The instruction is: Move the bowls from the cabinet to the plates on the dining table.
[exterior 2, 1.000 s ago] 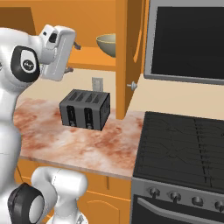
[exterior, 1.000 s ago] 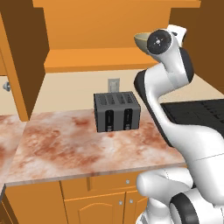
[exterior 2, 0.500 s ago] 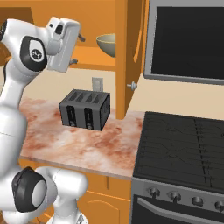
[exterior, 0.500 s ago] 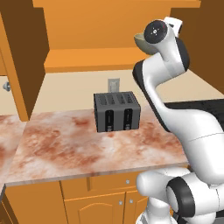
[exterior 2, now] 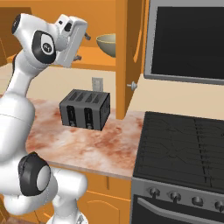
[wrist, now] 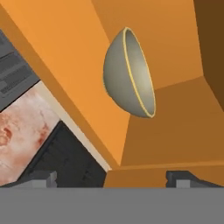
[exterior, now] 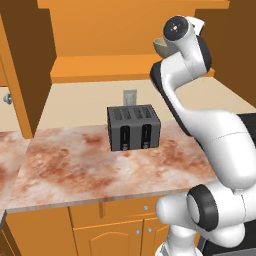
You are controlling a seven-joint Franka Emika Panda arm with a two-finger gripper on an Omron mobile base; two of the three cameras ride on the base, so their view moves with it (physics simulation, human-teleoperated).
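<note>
One olive-grey bowl (exterior 2: 107, 44) with a yellowish rim stands on the lower shelf of the open orange cabinet (exterior 2: 126, 52). In the hand view the bowl (wrist: 127, 73) lies straight ahead, seen rolled on its side. My gripper (exterior 2: 84, 47) is raised to shelf height, a short way left of the bowl and apart from it. Its fingertips (wrist: 43, 177) stand wide open with nothing between them. From the left base view my arm hides most of the bowl (exterior: 160, 46). The plates and the dining table are out of view.
A black toaster (exterior: 133, 127) sits on the marbled counter (exterior: 75, 165) below the shelf. The open cabinet door (exterior 2: 130, 65) with its silver knob hangs right of the bowl. A black stove (exterior 2: 183, 144) lies to the right, with a dark microwave (exterior 2: 188, 39) above it.
My arm has lifted the hand up and forward toward the cabinet shelf, closer to the bowl. The jaws stayed open and the bowl has not moved.
</note>
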